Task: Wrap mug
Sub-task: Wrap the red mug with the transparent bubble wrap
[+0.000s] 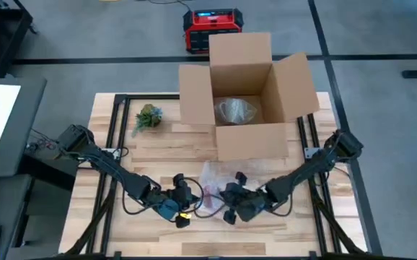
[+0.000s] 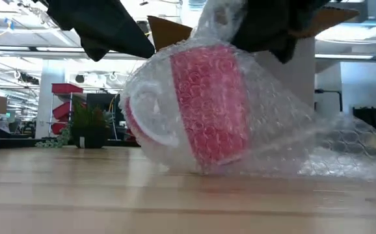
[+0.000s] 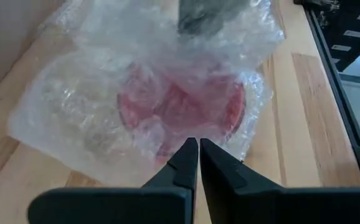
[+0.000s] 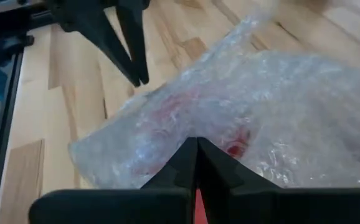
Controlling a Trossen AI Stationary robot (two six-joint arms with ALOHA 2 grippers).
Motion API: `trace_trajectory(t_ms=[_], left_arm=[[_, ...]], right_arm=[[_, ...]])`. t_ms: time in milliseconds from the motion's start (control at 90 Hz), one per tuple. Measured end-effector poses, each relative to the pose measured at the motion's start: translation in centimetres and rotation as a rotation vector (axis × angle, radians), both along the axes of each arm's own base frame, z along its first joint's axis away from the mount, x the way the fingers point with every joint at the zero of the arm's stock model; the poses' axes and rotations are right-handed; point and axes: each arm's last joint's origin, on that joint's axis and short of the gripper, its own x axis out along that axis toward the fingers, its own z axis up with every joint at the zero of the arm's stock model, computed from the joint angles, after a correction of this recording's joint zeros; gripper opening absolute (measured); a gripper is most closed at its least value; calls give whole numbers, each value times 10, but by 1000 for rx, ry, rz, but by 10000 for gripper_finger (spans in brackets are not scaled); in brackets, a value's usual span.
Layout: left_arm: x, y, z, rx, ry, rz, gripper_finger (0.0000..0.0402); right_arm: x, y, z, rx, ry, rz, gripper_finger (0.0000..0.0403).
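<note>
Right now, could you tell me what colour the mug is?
Red mug, seen best in the low view.

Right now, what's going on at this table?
Both arms are wrapping a red mug in bubble wrap at the front middle of the table. The mug stands upright, already covered. The right gripper is shut on the bubble wrap; the left gripper is shut, next to the bundle. An open cardboard box with more wrap inside stands behind.
</note>
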Motion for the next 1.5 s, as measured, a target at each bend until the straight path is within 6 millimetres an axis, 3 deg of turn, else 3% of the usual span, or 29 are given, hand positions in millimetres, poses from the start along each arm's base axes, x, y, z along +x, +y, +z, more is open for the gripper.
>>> trace_trajectory(t_ms=[267,544,822,933,1233,1367,1500], left_arm=[[8,2,-8,12,-17,26,0],[17,-7,21,1,-151,-36,0],[15,-7,16,21,-118,-40,0],[15,-7,15,19,-106,-36,0],[14,-6,14,25,-93,-35,0],[14,-6,13,25,-90,-35,0],[13,-6,12,29,-81,-38,0]], right_arm=[[0,-3,2,62,124,60,0],[5,4,37,54,235,46,0],[13,6,64,76,228,80,0],[24,2,51,86,243,77,0],[69,-16,-16,115,418,109,0],[82,-24,-23,149,535,128,0],[87,-21,-11,127,588,141,0]])
